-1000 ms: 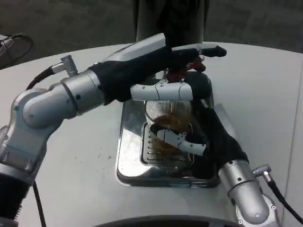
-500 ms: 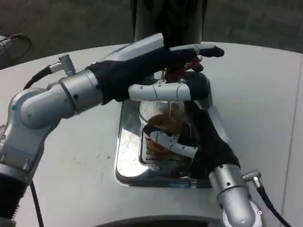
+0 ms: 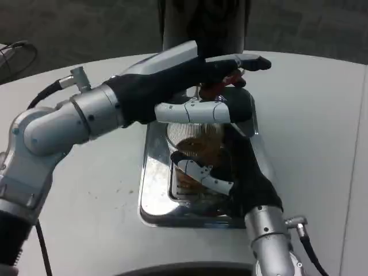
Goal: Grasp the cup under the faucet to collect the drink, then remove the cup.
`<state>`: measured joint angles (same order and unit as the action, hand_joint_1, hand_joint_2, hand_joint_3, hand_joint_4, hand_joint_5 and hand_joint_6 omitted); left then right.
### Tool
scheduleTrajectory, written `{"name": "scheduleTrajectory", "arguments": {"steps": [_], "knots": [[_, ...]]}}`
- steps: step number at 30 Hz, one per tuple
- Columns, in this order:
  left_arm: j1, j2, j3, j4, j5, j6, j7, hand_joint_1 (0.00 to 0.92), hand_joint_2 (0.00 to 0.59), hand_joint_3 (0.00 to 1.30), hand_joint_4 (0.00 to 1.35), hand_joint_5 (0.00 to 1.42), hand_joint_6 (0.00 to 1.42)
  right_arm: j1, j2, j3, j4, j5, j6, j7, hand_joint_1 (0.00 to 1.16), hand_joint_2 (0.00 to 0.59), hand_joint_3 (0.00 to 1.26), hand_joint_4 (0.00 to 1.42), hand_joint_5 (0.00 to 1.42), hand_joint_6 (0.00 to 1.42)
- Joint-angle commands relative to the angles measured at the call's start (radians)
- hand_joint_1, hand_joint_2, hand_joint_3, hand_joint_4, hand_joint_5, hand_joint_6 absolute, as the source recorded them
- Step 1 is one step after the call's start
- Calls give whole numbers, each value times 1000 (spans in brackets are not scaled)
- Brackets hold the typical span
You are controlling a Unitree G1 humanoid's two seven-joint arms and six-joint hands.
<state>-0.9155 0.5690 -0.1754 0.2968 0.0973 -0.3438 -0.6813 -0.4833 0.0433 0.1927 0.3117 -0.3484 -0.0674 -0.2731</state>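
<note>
Cup of clear ribbed plastic, partly filled with a brown drink, stands on the slotted grille of a shiny steel drip tray and sits between the closing fingers of the right robot hand. That hand comes in from the lower right, its black palm against the cup's right side and its white-and-black fingers reaching across the front of the cup wall, and it is still closing on the cup. Brown liquid shows through the wall just above those fingers.

Directly above the right robot hand and over the mouth of the cup lies the left robot hand, reaching in from the left on its silver forearm. One white finger runs level across the cup's rim, while the upper fingers stretch out over a small red tap lever on the dark dispenser that rises behind both hands. The fingers lie over the lever and look to be touching it, but I cannot tell whether they are closed on it or merely resting there.

The drip tray rests on the white surface, beneath and to the left of the right robot hand, its bare polished rim reflecting the arms.
</note>
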Motion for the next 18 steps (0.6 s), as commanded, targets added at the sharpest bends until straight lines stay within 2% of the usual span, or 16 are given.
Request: {"name": "scheduleTrajectory", "arguments": {"steps": [1, 10, 18], "knots": [[23, 12, -26, 31, 45, 3, -24, 0, 81, 150, 93, 193, 144, 2, 28, 1, 30, 5, -28, -25, 789, 228, 270, 335, 321, 155], [35, 20, -22, 44, 47, -12, -18, 0, 73, 150, 94, 196, 144, 5, 70, 0, 65, -7, -53, -108, 807, 240, 346, 434, 437, 215], [64, 19, 13, 29, 35, -41, 41, 0, 78, 147, 94, 197, 144, 25, 79, -3, 55, -12, -57, -142, 811, 240, 401, 497, 508, 270]]}}
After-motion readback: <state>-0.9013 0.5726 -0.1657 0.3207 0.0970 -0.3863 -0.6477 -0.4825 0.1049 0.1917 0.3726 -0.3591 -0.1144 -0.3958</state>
